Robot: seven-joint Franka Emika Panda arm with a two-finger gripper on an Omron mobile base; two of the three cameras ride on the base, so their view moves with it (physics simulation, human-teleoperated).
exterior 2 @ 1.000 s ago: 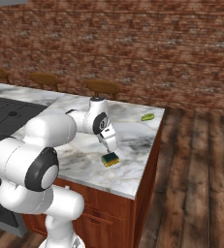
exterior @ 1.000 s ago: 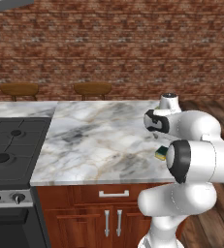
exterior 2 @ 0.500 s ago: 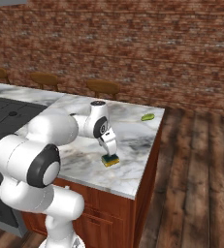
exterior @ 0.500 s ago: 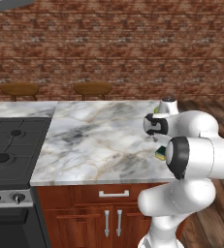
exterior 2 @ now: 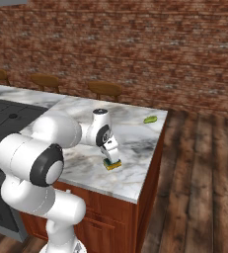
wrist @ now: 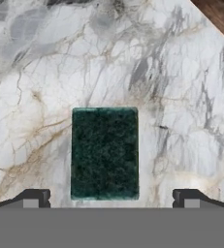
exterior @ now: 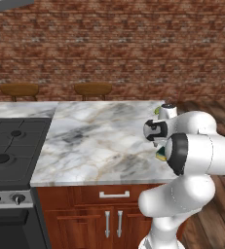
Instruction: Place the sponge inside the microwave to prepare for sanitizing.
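The sponge [wrist: 104, 153] lies flat on the marble counter [wrist: 181, 97], dark green scrub side up, with a yellow body showing in the right base view [exterior 2: 112, 165]. My gripper [wrist: 112, 198] hangs straight above it, open. The two fingertips [wrist: 36, 197] stand wide on either side of the sponge's near end, touching nothing. In the right base view the gripper [exterior 2: 111, 156] is just over the sponge, close to the counter's front right corner. In the left base view the sponge [exterior: 160, 155] peeks out from behind my arm. The microwave is out of view.
A small green vegetable [exterior 2: 149, 119] lies at the counter's far right corner. A dark stove top [exterior: 7, 146] adjoins the counter on the left. Wooden stools [exterior: 92, 89] stand behind the counter against a brick wall. The counter edge [exterior 2: 150, 163] drops to wooden floor.
The hand has come down a little toward the sponge. The sponge has not moved and the jaws stay wide.
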